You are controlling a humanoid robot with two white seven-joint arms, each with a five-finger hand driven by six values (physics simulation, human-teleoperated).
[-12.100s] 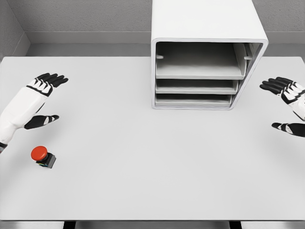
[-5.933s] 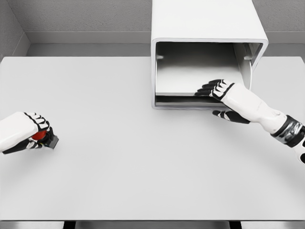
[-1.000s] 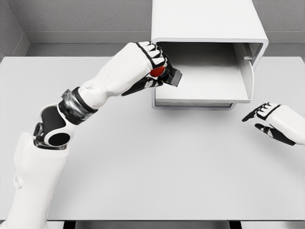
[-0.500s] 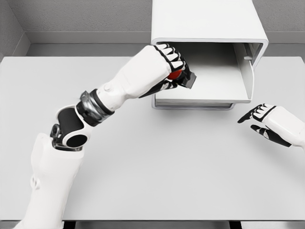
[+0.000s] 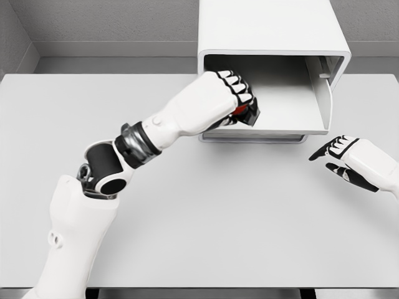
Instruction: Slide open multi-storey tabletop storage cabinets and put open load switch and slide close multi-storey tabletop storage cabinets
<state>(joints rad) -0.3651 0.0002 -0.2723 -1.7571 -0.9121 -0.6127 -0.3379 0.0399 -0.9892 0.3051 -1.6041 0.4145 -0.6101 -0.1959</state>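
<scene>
We found the white storage cabinet [image 5: 272,28] standing at the far side of the grey table [image 5: 206,205], right of centre, its open front facing us. One drawer tray [image 5: 293,112] was slid out toward the near side, past the cabinet's front edge, and its bare floor showed to the right of the hand; we saw nothing lying loose in it. The lower levels were hidden beneath the extended tray, so we could not tell what they held.

Our left hand [image 5: 227,99] reached in from the lower left, across the table, and hung over the left part of that tray at the cabinet's mouth. Its fingers were curled tight around the load switch [image 5: 245,112], of which only a sliver of red button and some of the dark body peeked out at the right side of the fist. The switch sat over the tray, and we could not tell whether it touched the floor. So little of it showed that its long axis and the way the button faced could not be read with confidence.

Our right hand [image 5: 349,159] hovered over the table right of the cabinet, near its front corner, fingers loosely apart and holding nothing.
</scene>
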